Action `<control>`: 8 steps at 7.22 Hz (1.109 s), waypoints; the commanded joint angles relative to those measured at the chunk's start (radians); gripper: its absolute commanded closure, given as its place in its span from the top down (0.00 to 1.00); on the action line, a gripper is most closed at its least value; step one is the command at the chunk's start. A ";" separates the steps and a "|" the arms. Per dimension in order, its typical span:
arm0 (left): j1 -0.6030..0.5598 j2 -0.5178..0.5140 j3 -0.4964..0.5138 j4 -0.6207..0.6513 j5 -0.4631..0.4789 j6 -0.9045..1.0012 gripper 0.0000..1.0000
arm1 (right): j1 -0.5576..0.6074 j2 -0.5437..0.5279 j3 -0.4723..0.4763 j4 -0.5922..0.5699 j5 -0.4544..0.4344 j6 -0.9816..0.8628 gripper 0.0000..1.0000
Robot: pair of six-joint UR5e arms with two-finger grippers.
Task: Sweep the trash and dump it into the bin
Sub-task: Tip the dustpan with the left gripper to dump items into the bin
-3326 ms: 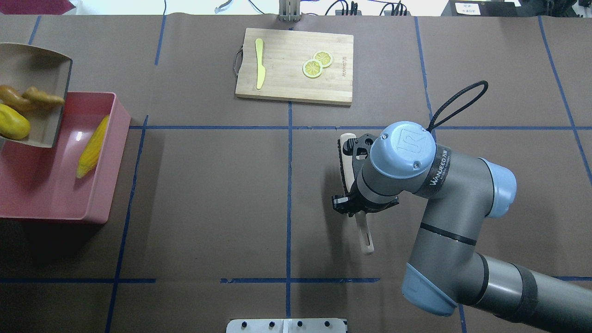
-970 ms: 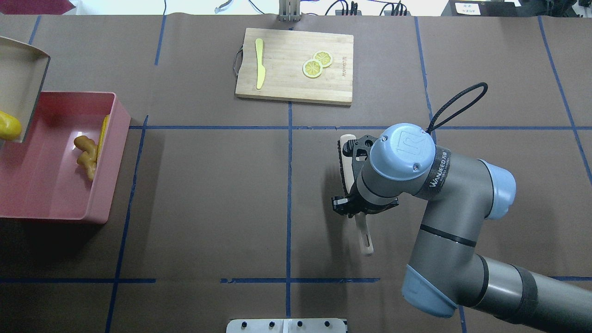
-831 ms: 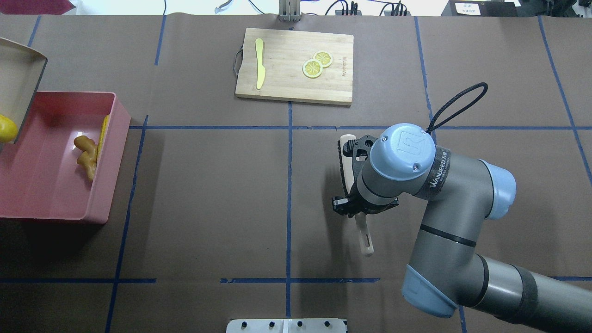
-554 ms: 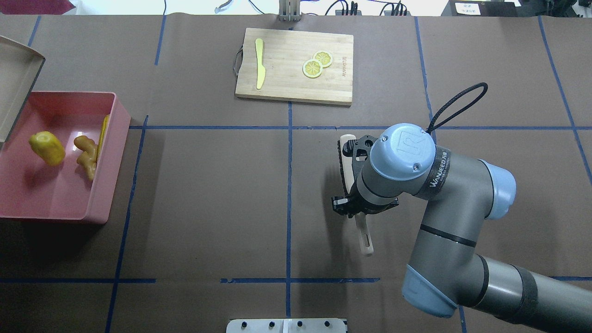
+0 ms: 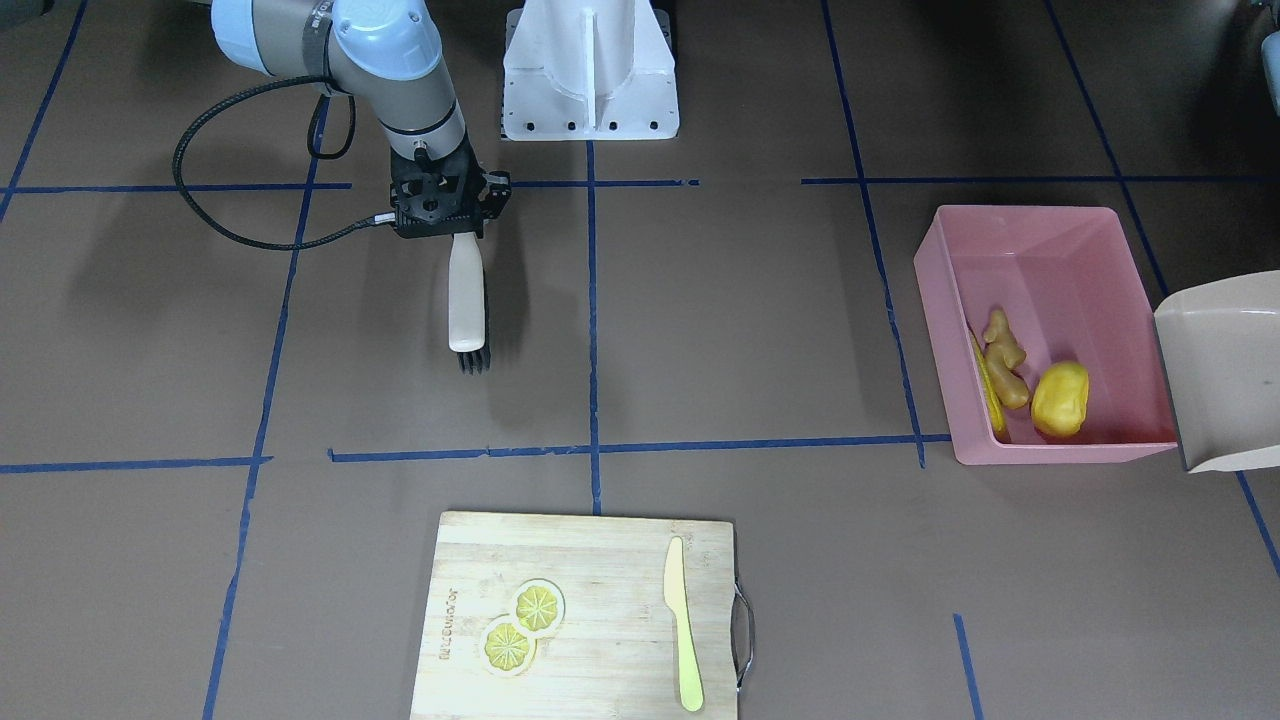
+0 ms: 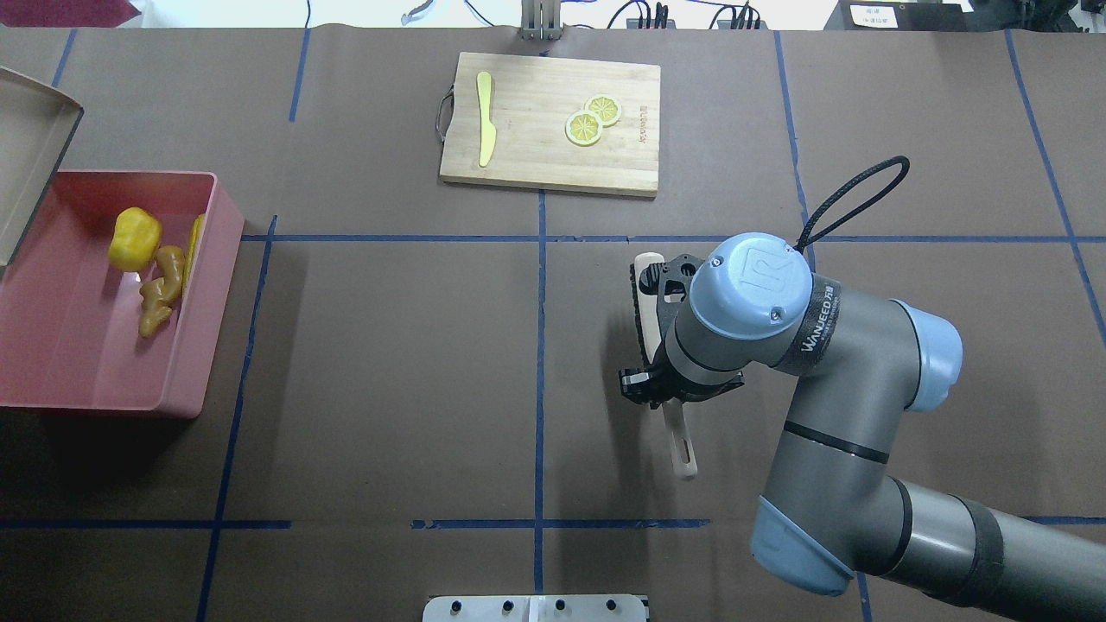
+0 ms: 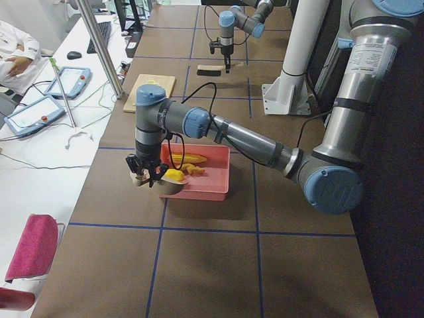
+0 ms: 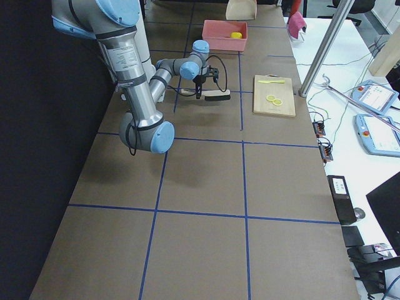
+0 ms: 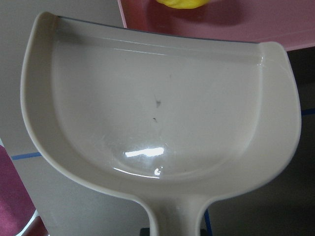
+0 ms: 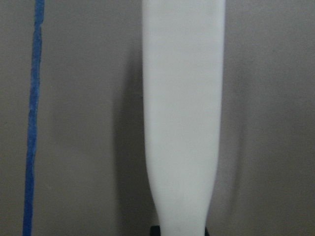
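Over at the left, the beige plastic dustpan (image 6: 24,155) hangs tilted at the edge of the pink rectangular plastic bin (image 6: 78,363). Its scoop is bare now, for the wrist view shows nothing in it. The left hand (image 7: 144,173) looks closed on the pan's handle, going by the dark finger slivers on either side of that handle at the foot of the wrist view.

A few seconds ago the pan carried two pieces. Since then the tan ginger root (image 6: 162,289) has slid out. The yellow lumpy potato-like piece (image 6: 135,238), in mid-fall a moment back, has come to rest touching the ginger. The yellow corn cob (image 6: 195,246) lies on edge against the bin's right wall, just beside them. All three pieces of trash are in the bin, so I'd call the dump done.

The trash sits just past the pan's lip, close in front of the left hand.

Further along, the bamboo cutting board (image 6: 553,147) has not moved, nor have its pale yellow-green knife (image 6: 486,121) and two flat lemon slices (image 6: 592,119).

On the right, the right hand (image 5: 458,228) is clamped on the cream-handled brush with dark bristles (image 5: 466,300). It holds the brush level and low over the tabletop (image 6: 389,363), though I can't tell whether the bristles touch. It hasn't stirred, and it is well apart from the bin.
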 commanded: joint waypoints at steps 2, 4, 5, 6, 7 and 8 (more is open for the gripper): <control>0.002 -0.005 0.008 0.023 -0.008 -0.014 0.01 | -0.002 0.000 0.001 0.002 -0.001 0.000 0.00; 0.000 0.001 0.014 0.011 -0.212 -0.185 0.01 | -0.002 -0.002 0.000 0.002 -0.001 0.000 0.00; 0.000 -0.003 0.001 0.010 -0.302 -0.288 0.01 | -0.002 -0.002 0.000 0.002 -0.001 0.000 0.00; 0.000 -0.004 -0.024 0.000 -0.331 -0.374 0.01 | -0.002 -0.002 0.000 0.002 -0.001 0.000 0.00; 0.000 -0.004 -0.050 -0.012 -0.404 -0.463 0.01 | -0.002 0.000 0.000 0.002 -0.003 0.000 0.00; 0.005 -0.005 -0.061 -0.067 -0.471 -0.553 0.01 | -0.002 -0.002 0.000 0.002 -0.006 0.000 0.00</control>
